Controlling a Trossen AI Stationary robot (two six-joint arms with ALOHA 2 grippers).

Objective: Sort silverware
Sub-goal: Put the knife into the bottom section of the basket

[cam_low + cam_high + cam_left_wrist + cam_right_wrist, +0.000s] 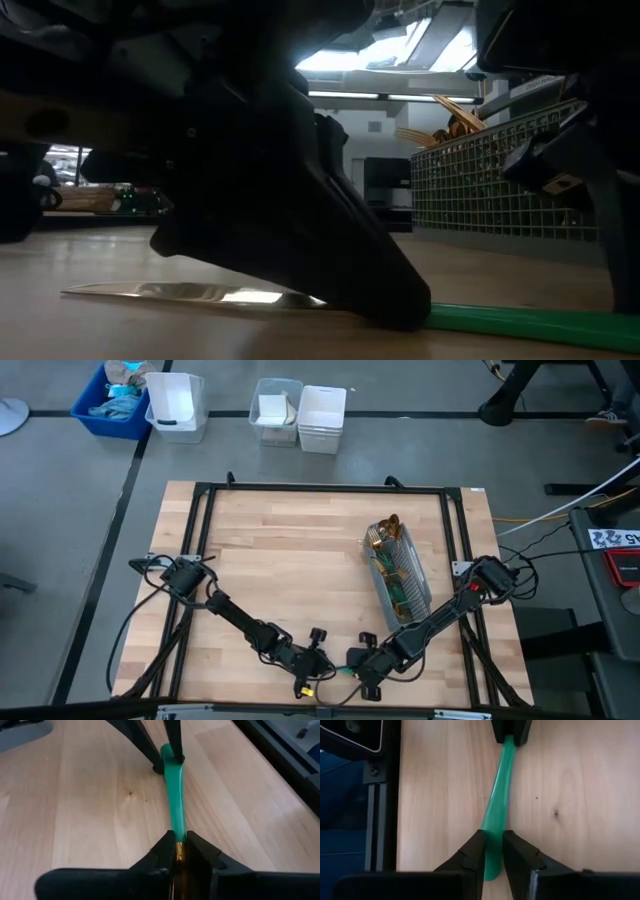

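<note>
Both pincers pinch one knife (174,805) (green handle): left gripper (180,851) by the gold blade, right gripper (493,851) at the handle's end.

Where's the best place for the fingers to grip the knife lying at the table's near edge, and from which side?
Grip the slim green handle of the knife, coming straight down from above: it lies flat on the table, blade flat too. Both grippers are already clamped on it, the left gripper where handle meets gold blade, the right gripper at the handle's far end.

Left gripper (300,250) hides the knife's (190,292) middle.
</note>
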